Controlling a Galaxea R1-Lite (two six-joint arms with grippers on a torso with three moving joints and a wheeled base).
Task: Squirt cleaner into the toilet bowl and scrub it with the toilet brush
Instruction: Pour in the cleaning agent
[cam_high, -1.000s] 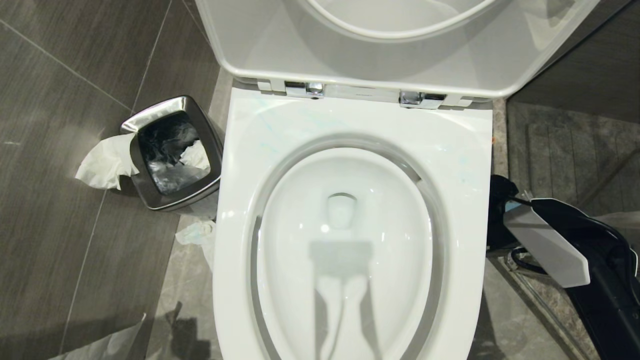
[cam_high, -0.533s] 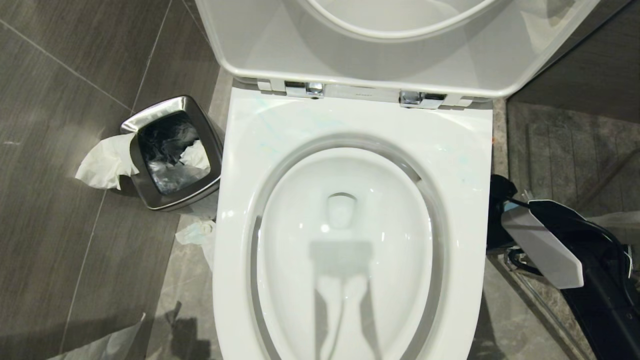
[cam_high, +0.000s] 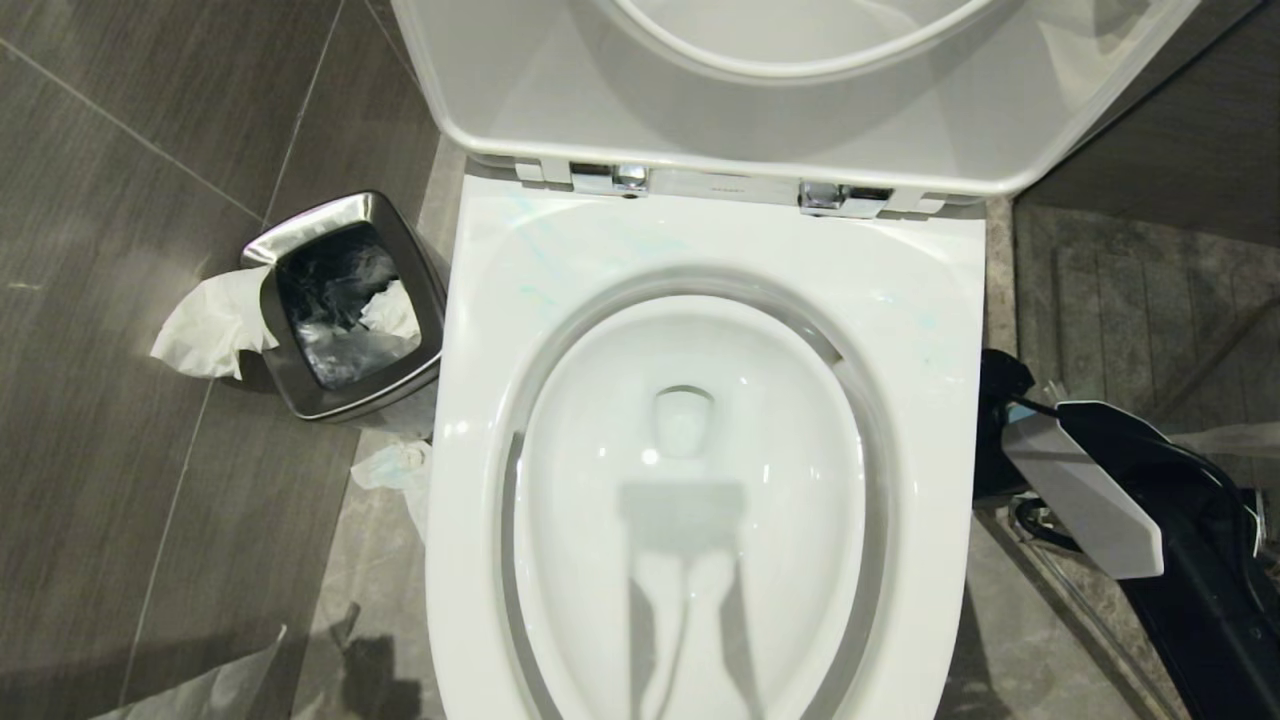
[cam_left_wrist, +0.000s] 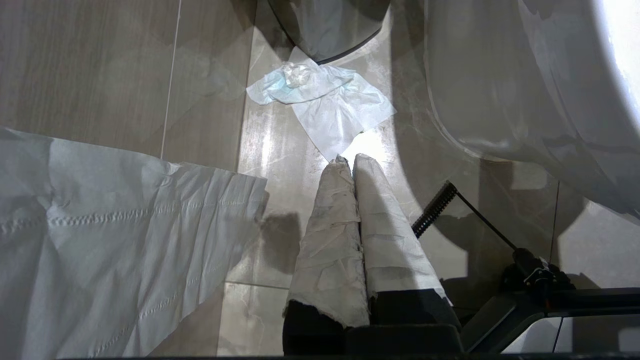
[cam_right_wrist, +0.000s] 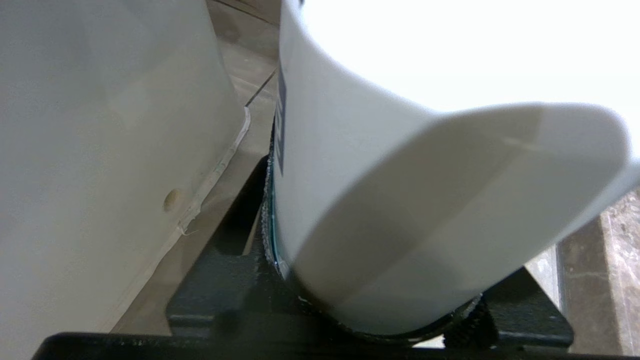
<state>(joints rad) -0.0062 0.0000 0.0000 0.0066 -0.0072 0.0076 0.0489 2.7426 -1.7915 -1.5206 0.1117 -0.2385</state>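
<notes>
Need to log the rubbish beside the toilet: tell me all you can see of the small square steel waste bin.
The small square steel waste bin stands upright on the dark tiled floor, left of the white toilet bowl. It has a shiny brushed-metal rim, rounded corners and an open top showing a black liner with crumpled white tissue inside. More white tissue hangs over its left edge.

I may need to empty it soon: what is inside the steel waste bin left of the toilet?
The steel waste bin holds a dark crinkled liner and white crumpled tissue. More tissue hangs over its outer rim. Whatever lies deeper is hidden by the liner.
</notes>
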